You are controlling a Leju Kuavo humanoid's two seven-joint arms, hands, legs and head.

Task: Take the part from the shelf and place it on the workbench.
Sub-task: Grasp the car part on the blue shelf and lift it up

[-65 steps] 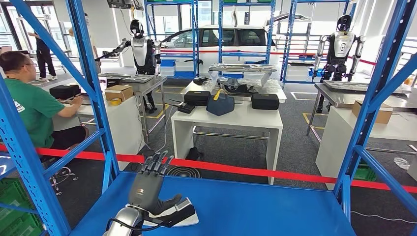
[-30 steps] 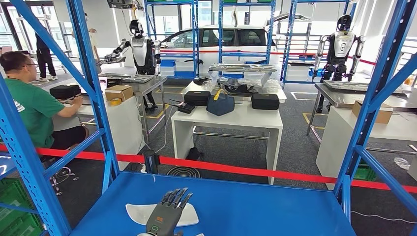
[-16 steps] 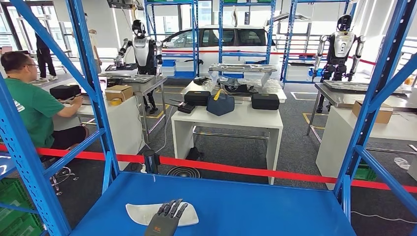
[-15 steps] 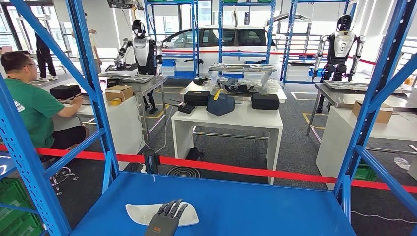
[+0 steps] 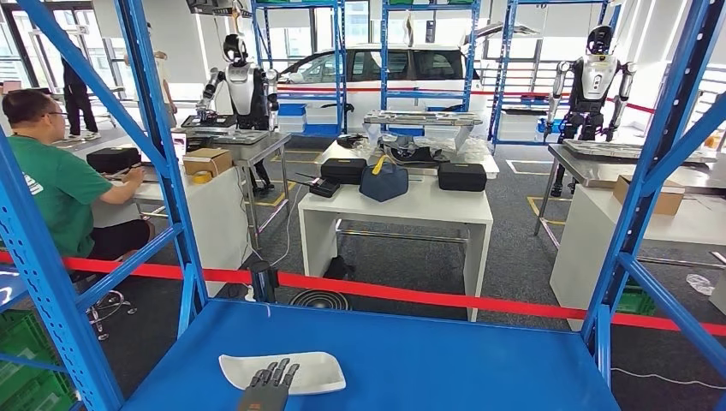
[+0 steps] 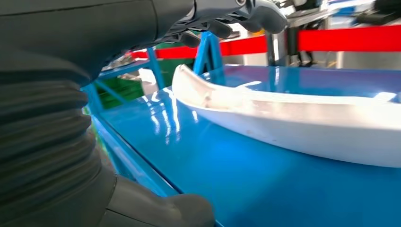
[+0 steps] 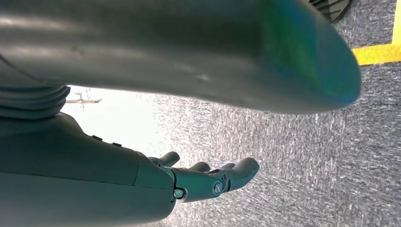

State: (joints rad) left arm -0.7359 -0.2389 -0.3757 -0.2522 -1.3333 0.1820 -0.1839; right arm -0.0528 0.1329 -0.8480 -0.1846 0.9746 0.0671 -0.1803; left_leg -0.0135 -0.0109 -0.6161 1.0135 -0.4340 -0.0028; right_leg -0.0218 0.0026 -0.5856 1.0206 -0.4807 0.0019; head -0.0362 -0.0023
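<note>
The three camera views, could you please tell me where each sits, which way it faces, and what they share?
Head view: high on the body, facing forward and down onto the blue shelf; the left hand shows near the white part.
Left wrist view: behind the left hand, low across the shelf toward the part.
Right wrist view: on a hanging arm, facing grey floor; right hand open.
Head and left wrist views share part, shelf and left hand.

The head view is bright and evenly lit. Daylight comes through the big windows at the back, which look washed out. Shadows on the floor are soft. The blue uprights lean outward at the picture's sides, a wide-lens distortion.

In the left wrist view the blue shelf shines with white glare, the white part is overexposed, and the left hand is dark.

In the right wrist view the right hand is quite sharp, beside a blown-out white patch.
</note>
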